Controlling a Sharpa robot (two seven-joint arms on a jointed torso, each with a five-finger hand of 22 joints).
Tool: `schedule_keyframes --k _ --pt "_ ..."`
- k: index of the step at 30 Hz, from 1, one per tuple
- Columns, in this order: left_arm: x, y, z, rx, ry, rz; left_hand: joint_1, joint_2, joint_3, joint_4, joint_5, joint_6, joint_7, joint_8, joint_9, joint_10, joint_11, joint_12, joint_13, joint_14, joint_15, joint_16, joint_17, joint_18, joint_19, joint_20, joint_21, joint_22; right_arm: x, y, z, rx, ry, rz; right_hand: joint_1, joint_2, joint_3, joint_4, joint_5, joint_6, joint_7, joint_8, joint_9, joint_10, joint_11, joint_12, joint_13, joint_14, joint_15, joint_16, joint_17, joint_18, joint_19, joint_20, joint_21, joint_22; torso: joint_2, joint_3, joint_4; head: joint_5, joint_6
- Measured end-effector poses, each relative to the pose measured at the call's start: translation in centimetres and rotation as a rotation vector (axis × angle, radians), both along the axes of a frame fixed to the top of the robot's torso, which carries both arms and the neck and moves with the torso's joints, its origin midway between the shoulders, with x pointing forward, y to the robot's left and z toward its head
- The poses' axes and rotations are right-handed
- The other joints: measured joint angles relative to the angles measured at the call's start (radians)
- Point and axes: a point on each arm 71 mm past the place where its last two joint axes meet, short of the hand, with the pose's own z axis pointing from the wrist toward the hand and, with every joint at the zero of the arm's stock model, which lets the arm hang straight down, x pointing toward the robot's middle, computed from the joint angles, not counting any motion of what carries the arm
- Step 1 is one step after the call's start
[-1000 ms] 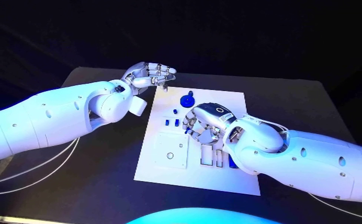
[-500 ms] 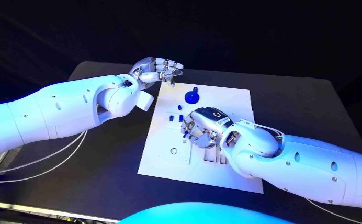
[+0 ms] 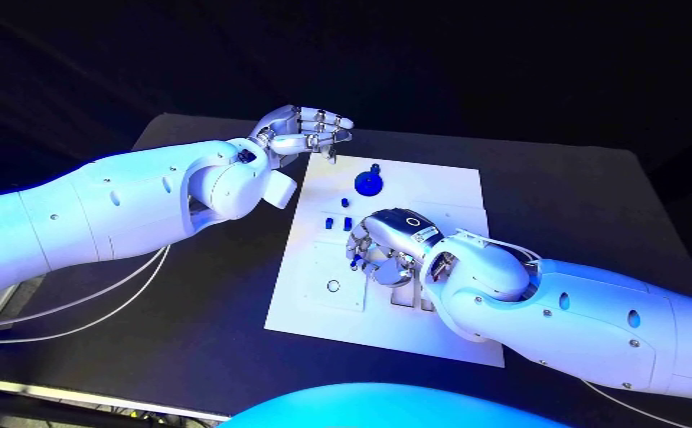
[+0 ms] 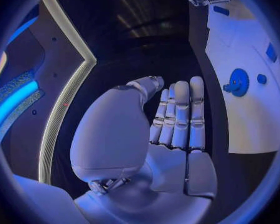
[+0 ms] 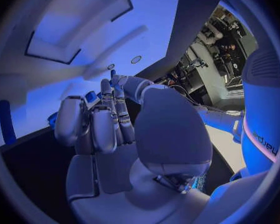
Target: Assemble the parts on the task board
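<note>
The white task board (image 3: pixel 447 198) lies in the middle of the black table. My right hand (image 3: pixel 387 244) hovers over the board's middle with its fingers curled down. A small blue part (image 5: pixel 90 96) shows between its fingertips, and more blue bits (image 3: pixel 355 261) sit under that hand. My left hand (image 3: pixel 303 132) hovers above the board's far left corner, fingers held together, clear of the thumb (image 4: pixel 154 82). A thin dark sliver (image 3: pixel 332 155) hangs below its fingertips; I cannot tell whether it is a held part. A blue gear-like part (image 3: pixel 368 184) stands near the board's far edge.
Two small blue pieces (image 3: pixel 338 222) stand left of my right hand. A round hole (image 3: pixel 333 286) and narrow slots (image 3: pixel 404 298) mark the board's near half. Bare black table (image 3: pixel 577 208) stretches to the right. White cables (image 3: pixel 87 308) trail under my left arm.
The whole picture has shifted, so the camera moved. Relative to the board, both hands keep nearly the same places; the left hand edged slightly toward the far corner.
</note>
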Motion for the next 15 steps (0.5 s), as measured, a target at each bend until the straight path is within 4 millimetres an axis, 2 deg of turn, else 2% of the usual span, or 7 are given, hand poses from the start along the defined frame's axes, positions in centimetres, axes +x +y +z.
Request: schedule_keyframes --k 15 --pt "0.06 0.08 -0.03 0.001 0.001 0.002 0.0 0.0 0.0 0.0 0.0 0.0 0.0 0.0 0.0 0.0 0.0 0.0 0.0 0.0 0.0 0.0 0.0 0.0 0.0 0.0 -0.001 0.0 0.07 -0.01 -0.29 -0.024 0.006 0.007 0.0 0.0 0.002 -0.002 0.0 -0.002 -0.002 0.002 0.001 0.0 0.0 -0.001 0.001 0.0 0.0 0.0 0.0 0.0 0.0 0.0 0.0 0.0 0.0 -0.0008 0.0005 -0.001 -0.002"
